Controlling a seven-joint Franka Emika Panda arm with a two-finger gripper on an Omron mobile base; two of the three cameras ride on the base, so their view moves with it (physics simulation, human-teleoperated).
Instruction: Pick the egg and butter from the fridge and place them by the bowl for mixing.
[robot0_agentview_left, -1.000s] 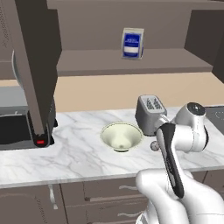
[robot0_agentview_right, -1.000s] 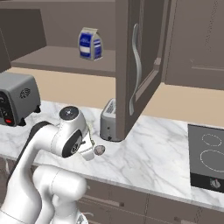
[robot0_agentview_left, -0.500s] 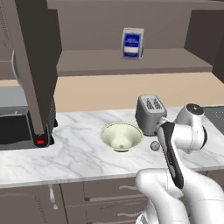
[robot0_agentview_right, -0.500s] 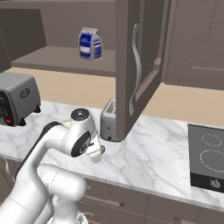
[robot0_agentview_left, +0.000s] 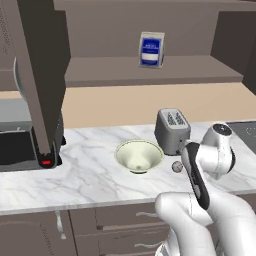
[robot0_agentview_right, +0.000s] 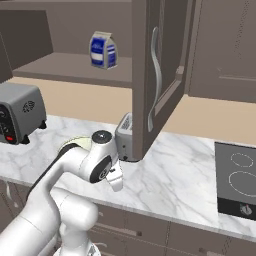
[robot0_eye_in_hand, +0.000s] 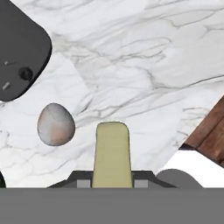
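Note:
My gripper (robot0_eye_in_hand: 112, 181) is shut on the butter (robot0_eye_in_hand: 112, 153), a pale yellow-olive stick that juts out between the fingers, a little above the marble counter. The egg (robot0_eye_in_hand: 55, 124) lies on the counter just to the left of the butter in the hand view. From the left base view the egg (robot0_agentview_left: 176, 166) rests to the right of the pale cream-green bowl (robot0_agentview_left: 139, 156) and in front of the toaster. In the right base view the gripper (robot0_agentview_right: 116, 183) points down at the counter in front of the toaster. The fridge is out of view.
A silver toaster (robot0_agentview_left: 172, 131) stands behind the egg. An open cabinet door (robot0_agentview_right: 156, 80) hangs over the counter beside it. A blue milk carton (robot0_agentview_left: 151, 49) sits on the shelf above. A dark appliance (robot0_agentview_left: 30, 145) is at the left, a cooktop (robot0_agentview_right: 239, 180) at the right.
The hand has swung a little to the right over the counter with the butter in it. The egg and the bowl have stayed in place.

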